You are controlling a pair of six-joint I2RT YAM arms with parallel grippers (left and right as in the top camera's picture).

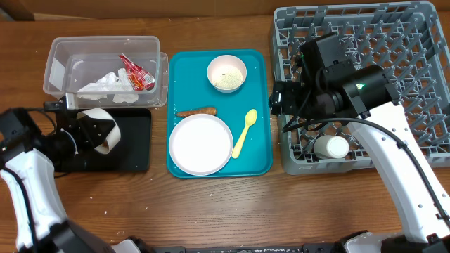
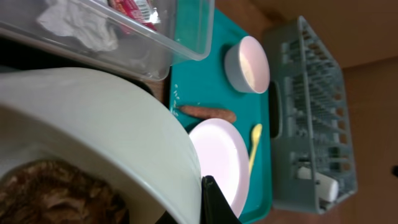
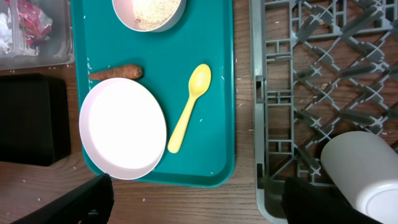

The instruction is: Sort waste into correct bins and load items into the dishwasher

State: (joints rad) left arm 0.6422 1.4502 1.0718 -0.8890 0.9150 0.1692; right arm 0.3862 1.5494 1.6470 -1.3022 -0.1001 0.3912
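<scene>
1. Left hand [image 1: 84,135] is gripping a tilted bowl [image 2: 112,124] by its rim, over the black tray [image 1: 137,147]. A crumpled brown lump is sitting inside the bowl.
2. Clear tub [image 1: 60,70] is holding white paper [image 1: 105,84] and a red wrapper [image 1: 137,72].
3. Teal tray [image 1: 256,91] is carrying a second bowl [image 1: 210,70] with rice [image 1: 226,79], a stick [image 1: 197,111], a plate [image 1: 200,144] and a spoon [image 1: 245,132].
4. Rack [image 1: 422,42] is holding a cup [image 1: 330,147] in its near-left corner.
5. Right hand [image 3: 198,185] is hanging spread wide and empty above the rack's left edge.
</scene>
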